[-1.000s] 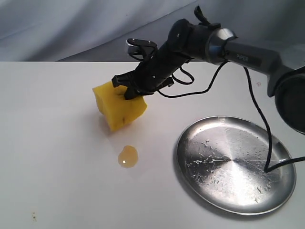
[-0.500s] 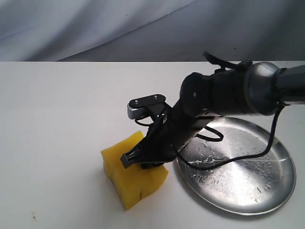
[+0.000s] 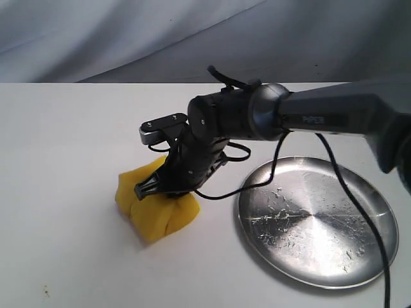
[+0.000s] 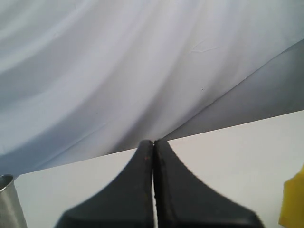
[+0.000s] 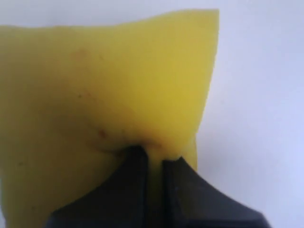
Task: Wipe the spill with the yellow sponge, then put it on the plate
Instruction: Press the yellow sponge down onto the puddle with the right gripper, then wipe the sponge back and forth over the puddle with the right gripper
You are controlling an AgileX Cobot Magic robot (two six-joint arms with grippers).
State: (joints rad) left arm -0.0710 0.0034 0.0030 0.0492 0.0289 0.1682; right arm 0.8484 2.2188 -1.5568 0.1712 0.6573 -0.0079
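The yellow sponge [image 3: 154, 208] lies pressed on the white table, squashed under my right gripper [image 3: 164, 191], which is shut on its top. Up close, the sponge [image 5: 104, 80] fills the right wrist view, with the black fingers [image 5: 137, 190] pinching a fold of foam. The spill is hidden; no amber puddle shows anywhere. The silver plate [image 3: 321, 256] sits to the right of the sponge, with nothing on it. My left gripper [image 4: 153, 156] is shut on nothing and raised above the table's far edge; a sliver of the sponge [image 4: 293, 202] shows at that view's border.
The right arm's black cable [image 3: 359, 192] hangs over the plate. A grey cloth backdrop [image 3: 192, 38] rises behind the white table [image 3: 64, 141]. A metal cylinder [image 4: 10, 202] shows at the edge of the left wrist view.
My right gripper carried the sponge down onto the puddle, then slid it left across the table. The spill, visible a second ago, is now covered or gone. The sponge is more flattened.
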